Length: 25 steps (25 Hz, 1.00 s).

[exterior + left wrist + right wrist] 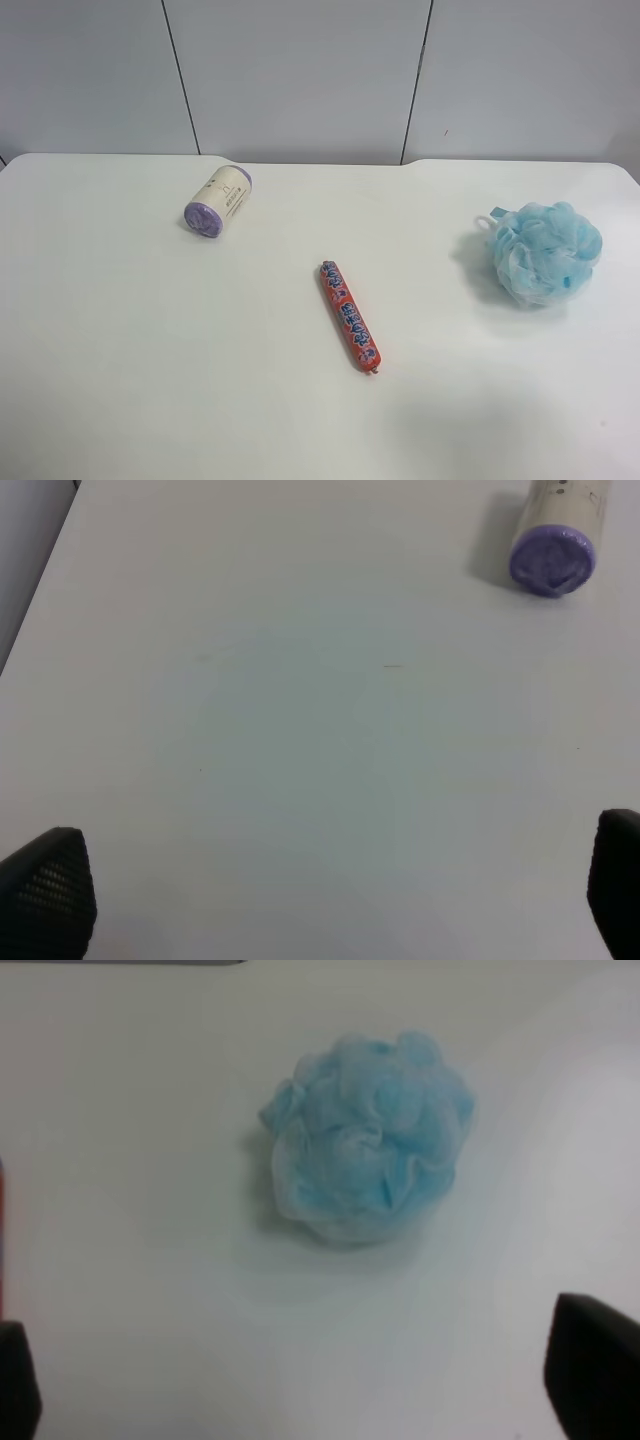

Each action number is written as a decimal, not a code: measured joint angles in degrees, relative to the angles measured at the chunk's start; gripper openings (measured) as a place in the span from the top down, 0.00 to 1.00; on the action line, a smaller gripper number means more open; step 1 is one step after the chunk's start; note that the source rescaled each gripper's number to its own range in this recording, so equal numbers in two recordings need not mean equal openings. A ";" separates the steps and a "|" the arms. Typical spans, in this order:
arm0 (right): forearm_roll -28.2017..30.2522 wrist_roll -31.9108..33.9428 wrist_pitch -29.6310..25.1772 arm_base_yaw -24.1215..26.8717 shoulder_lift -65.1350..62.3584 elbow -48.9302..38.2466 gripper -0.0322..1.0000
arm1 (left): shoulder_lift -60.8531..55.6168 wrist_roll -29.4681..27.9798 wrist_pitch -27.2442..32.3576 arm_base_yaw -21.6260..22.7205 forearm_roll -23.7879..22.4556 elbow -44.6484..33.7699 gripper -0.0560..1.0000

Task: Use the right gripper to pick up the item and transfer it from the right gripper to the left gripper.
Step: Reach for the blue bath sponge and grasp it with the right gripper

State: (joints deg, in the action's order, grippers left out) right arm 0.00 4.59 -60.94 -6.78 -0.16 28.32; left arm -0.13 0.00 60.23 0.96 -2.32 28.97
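Observation:
The light blue mesh bath pouf (545, 250) lies on the white table (120, 350) at the exterior high view's right, its small loop at its far left side. Neither arm shows in that view. In the right wrist view the pouf (370, 1135) sits ahead of my right gripper (300, 1380), whose two black fingertips (590, 1360) stand far apart at the frame's corners, open and empty, well short of the pouf. My left gripper (330, 900) is open and empty over bare table, its fingertips (45, 885) wide apart.
A red sausage stick (349, 314) lies at the table's middle; a sliver of it shows in the right wrist view (2, 1230). A purple-capped white roll (218, 203) lies at the back left, also in the left wrist view (555, 540). A grey panelled wall (300, 70) stands behind the table.

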 joint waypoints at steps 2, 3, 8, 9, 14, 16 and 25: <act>0.00 0.00 0.00 0.00 0.00 0.00 0.00 | 0.00 0.00 0.00 0.00 0.00 0.00 0.00; 0.00 0.00 0.00 0.00 0.00 0.00 0.00 | 0.00 0.00 0.00 0.00 0.00 0.00 0.00; 0.00 0.00 0.00 0.00 0.00 0.00 0.00 | 0.00 0.00 0.00 0.00 0.00 0.00 0.00; 0.00 0.00 0.00 0.00 0.00 0.00 0.00 | 0.00 0.00 0.00 0.00 0.00 0.00 0.00; 0.00 0.00 0.00 0.00 0.00 0.00 0.00 | 0.00 0.00 0.00 0.00 0.00 0.00 0.00; 0.00 0.00 0.00 0.00 0.00 0.00 0.00 | 0.00 0.00 0.00 0.00 0.00 0.00 0.00; 0.00 0.00 0.00 0.00 0.00 0.00 0.00 | 0.00 0.00 0.00 0.00 0.00 0.00 0.00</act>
State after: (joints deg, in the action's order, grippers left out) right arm 0.00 4.59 -60.94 -6.78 -0.16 28.32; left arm -0.13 0.00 60.23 0.96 -2.32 28.97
